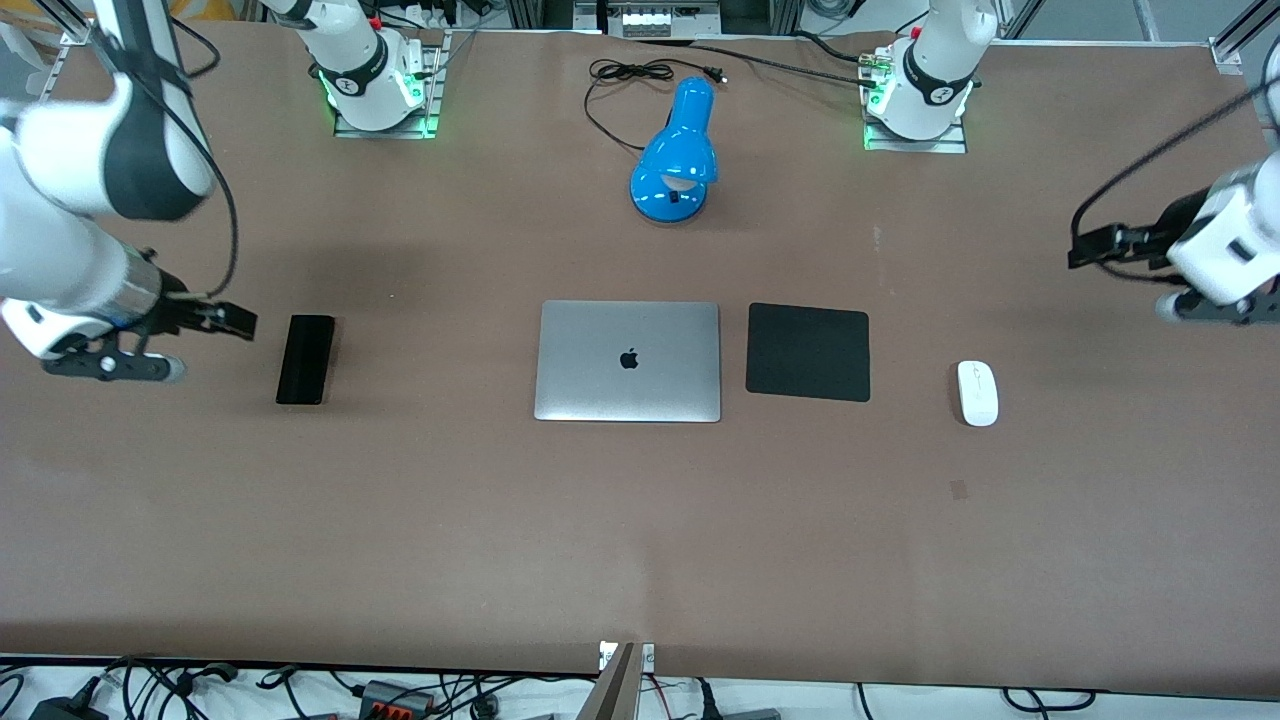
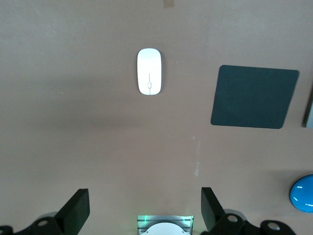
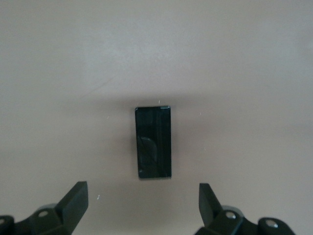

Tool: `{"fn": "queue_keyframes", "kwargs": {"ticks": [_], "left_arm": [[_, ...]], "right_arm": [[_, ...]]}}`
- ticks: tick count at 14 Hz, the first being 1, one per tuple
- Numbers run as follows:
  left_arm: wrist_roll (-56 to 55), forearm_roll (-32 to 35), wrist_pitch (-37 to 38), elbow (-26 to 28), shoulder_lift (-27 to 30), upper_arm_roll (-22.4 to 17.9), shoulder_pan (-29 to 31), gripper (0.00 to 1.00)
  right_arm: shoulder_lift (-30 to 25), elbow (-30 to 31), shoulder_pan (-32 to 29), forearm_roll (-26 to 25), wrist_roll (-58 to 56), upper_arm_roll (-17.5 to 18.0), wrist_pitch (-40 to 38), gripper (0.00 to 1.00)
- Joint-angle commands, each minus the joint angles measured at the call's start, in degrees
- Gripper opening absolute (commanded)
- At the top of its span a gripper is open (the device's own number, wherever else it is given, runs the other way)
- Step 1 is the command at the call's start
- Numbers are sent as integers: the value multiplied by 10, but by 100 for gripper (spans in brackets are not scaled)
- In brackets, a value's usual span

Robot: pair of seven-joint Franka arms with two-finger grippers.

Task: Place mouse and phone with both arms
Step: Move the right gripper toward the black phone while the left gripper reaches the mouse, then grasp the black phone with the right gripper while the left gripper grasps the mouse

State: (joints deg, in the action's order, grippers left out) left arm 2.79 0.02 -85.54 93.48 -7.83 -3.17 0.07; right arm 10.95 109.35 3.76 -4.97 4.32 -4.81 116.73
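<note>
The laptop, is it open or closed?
Closed. The silver laptop lies flat on the table with its lid down, logo facing up, no screen or keys showing.

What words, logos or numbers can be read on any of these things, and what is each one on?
No words or numbers can be read anywhere.
Laptop: a black apple-shaped logo in the middle of its closed silver lid, with no lettering.
Robot arm bases: a small round emblem on the black band of each, too small to read.
Mouse, phone, mouse pad and blue lamp: no markings visible.
</note>
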Motion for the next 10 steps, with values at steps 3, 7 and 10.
{"fn": "queue_keyframes", "kwargs": {"ticks": [3,7,10], "left_arm": [[15,1,-92,-29,-112,2,7,100],[15,1,-293,69,-132,5,5,100],[16,2,-417,141,-141,5,5,100]], "right_arm": [[41,121,-19,-8,13,1,184,100],[122,121,-35,10,13,3,266,100],[135,119,-33,43,12,5,266,100]]}}
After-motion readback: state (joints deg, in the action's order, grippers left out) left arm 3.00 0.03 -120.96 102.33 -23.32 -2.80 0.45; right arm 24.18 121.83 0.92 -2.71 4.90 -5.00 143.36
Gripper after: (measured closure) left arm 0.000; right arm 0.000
